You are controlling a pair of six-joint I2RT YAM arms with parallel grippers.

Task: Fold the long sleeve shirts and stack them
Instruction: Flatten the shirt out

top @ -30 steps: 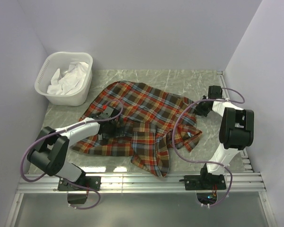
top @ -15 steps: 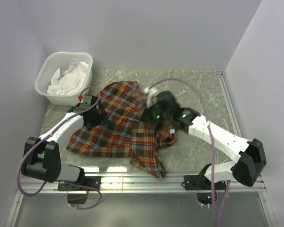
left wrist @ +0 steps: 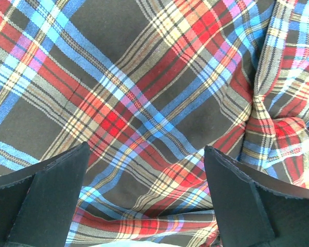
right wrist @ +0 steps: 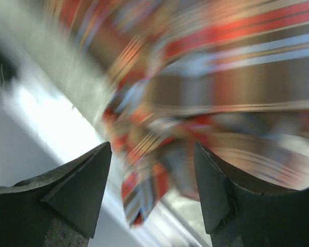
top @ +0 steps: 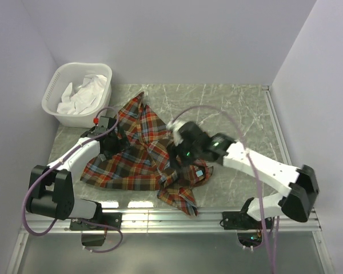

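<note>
Swept the right claw point(top: 180, 153) from the right edge to mid-frame within the last second, hauling the right half of the plaid shirt point(top: 131, 165) over the rest, then let go: fingers apart now, nothing pinched between them (wrist view blurred, cloth just beyond the tips). Counts as a rough first fold at best, bunched rather than flat, so probably wants smoothing. Leaves the shirt heaped centre-left on the desk point(top: 240, 108), right under that claw. Holds the left claw point(left wrist: 145, 154) wide apart just above plaid at the heap's upper-left edge, gripping nothing.
</note>
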